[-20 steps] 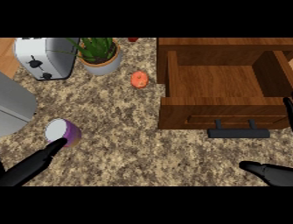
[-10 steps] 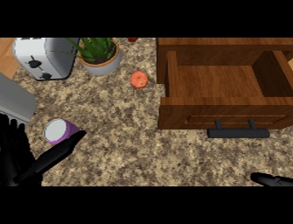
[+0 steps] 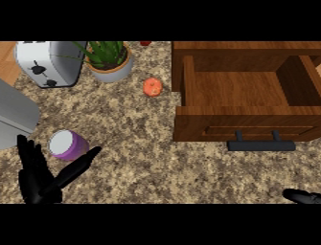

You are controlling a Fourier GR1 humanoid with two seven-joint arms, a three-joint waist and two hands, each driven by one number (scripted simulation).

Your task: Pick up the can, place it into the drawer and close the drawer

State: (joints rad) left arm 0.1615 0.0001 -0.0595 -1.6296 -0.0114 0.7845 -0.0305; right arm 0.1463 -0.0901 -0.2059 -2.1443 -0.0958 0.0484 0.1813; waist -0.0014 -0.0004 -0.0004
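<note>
A purple can (image 3: pixel 68 144) with a white top stands upright on the speckled counter at the left. My left hand (image 3: pixel 41 178) is just below it, open, fingers straight up and thumb angled toward the can, apart from it. The wooden drawer (image 3: pixel 255 91) stands pulled open at the upper right, nothing inside, its black handle (image 3: pixel 262 144) facing me. Only a thumb of my right hand (image 3: pixel 310 196) and a fingertip at the right edge show, spread apart and holding nothing.
A silver toaster (image 3: pixel 46 62) and a potted plant (image 3: pixel 108 60) stand at the back left. An orange fruit (image 3: pixel 152 87) lies beside the drawer's left wall. A grey appliance (image 3: pixel 0 115) fills the left edge near the can.
My left hand has shifted right and moved up close under the can. My right hand has slid down and right, mostly leaving the view.
</note>
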